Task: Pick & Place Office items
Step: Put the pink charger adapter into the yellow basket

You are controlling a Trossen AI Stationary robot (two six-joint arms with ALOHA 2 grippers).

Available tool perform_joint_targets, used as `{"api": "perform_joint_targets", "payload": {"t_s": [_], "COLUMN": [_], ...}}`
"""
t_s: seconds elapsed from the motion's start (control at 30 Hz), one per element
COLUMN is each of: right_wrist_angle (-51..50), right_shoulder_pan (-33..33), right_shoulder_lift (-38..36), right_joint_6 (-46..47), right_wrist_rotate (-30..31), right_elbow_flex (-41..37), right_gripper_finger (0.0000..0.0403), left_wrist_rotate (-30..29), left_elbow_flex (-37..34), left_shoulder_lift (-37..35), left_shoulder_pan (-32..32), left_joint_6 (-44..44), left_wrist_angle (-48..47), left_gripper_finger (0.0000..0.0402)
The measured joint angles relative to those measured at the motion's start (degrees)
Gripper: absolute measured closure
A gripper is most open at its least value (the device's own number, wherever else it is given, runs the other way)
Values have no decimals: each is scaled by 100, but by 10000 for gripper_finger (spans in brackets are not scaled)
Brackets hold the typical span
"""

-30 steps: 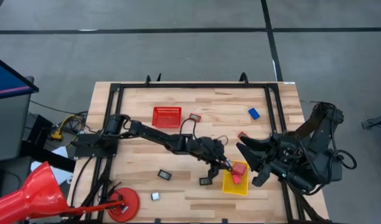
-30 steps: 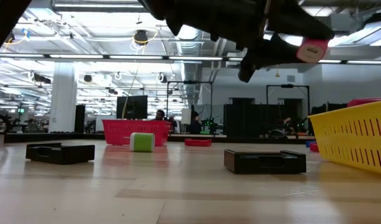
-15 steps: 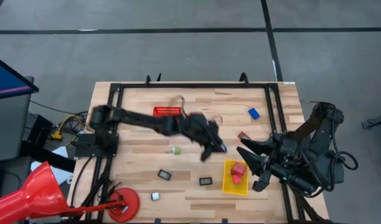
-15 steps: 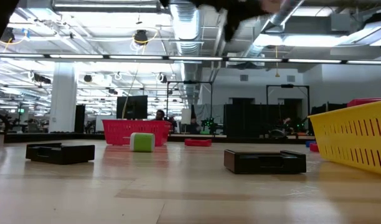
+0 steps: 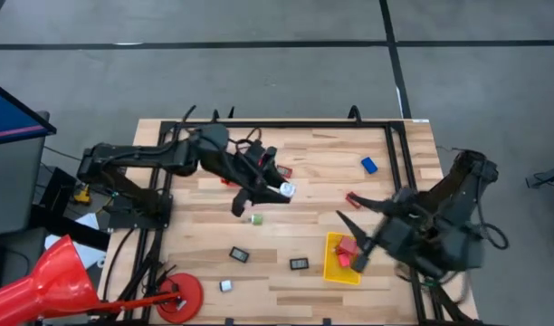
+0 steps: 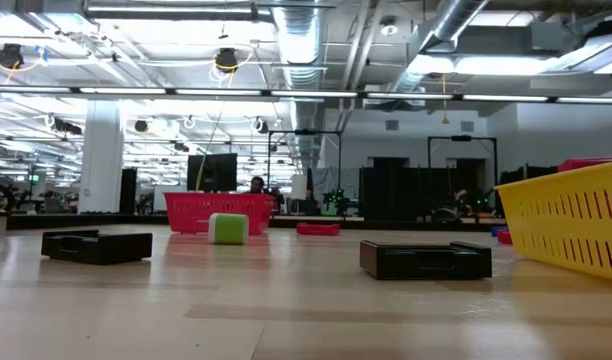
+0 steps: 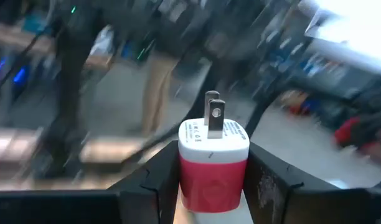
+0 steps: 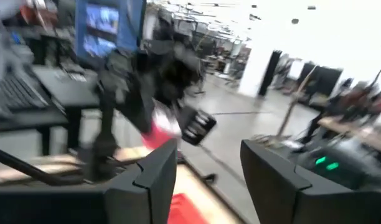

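My left gripper [image 5: 279, 188] is high above the table's middle, left of centre, shut on a red and white plug adapter [image 7: 213, 163]. The right gripper [image 5: 351, 239] hovers open beside the yellow bin [image 5: 331, 270], which holds red blocks [image 5: 348, 249]. A green block [image 5: 255, 218], a blue block [image 5: 368, 165] and dark flat rectangles [image 5: 239, 255] [image 5: 299, 263] lie flat on the wood. My left arm hides most of the red mesh basket [image 6: 218, 212] in the high view. My left gripper pinches the adapter's red lower body [image 7: 185, 179] between its two fingers [image 7: 154, 184]. The fingers lie about level. The white cap with two metal prongs [image 7: 213, 112] sticks out past the fingertips. The adapter is lifted clear of the table.
A small red piece [image 5: 354, 197] lies near the right gripper, and a pale-faced rectangle [image 5: 226, 285] near the front edge. A black frame rail [image 5: 277, 125] borders the table. A red funnel and disc [image 5: 182, 294] stand at the front left.
My left gripper has risen and swung away from the yellow bin toward the table's far left, still shut on the adapter; it has left the low view. My right gripper has rolled about its own axis while staying in place.
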Motion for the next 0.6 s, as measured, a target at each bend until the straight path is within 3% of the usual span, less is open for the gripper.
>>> {"api": "perform_joint_targets", "payload": {"t_s": [0.23,0.6], "right_wrist_angle": [51,368], "right_shoulder_pan": [-308,-332], "right_shoulder_lift": [246,322], "right_joint_6": [-697,-714], "right_wrist_rotate": [-148,-350], "right_elbow_flex": [-4,0], "right_gripper_finger": [178,129], "left_wrist_rotate": [-114,-77], "left_elbow_flex": [-14,-10], "left_shoulder_lift": [41,454], "left_shoulder_pan": [94,141], "left_joint_6": [-680,-1718], "left_wrist_angle": [814,1555], "left_gripper_finger": [263,263]}}
